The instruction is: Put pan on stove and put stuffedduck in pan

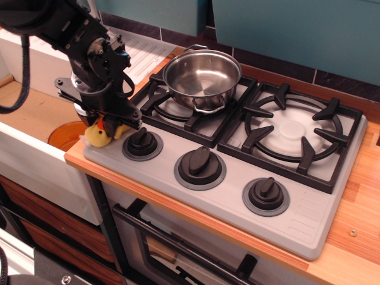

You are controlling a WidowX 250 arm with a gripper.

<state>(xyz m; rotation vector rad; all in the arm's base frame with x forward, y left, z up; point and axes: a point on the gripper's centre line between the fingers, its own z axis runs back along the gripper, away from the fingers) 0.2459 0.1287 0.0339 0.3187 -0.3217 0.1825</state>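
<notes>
Your gripper (105, 122) is pinching the stuffedduck (98, 136) between its fingers; the pan (202, 79) is sitting up to its right.

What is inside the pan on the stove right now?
Nothing shows inside the pan: its bare steel floor and far inner wall are visible. The near wall hides a strip of the floor. The stuffedduck is outside, under the gripper at the stove's front left corner.

The pan (202, 79) is shiny silver steel; the stove (237, 196) is grey with black grates (291, 130), white burner discs and black knobs (200, 165). The duck (98, 136) is yellow with an orange-red beak, under the black gripper (107, 116). The counter (356, 225) is striped orange-brown wood.
</notes>
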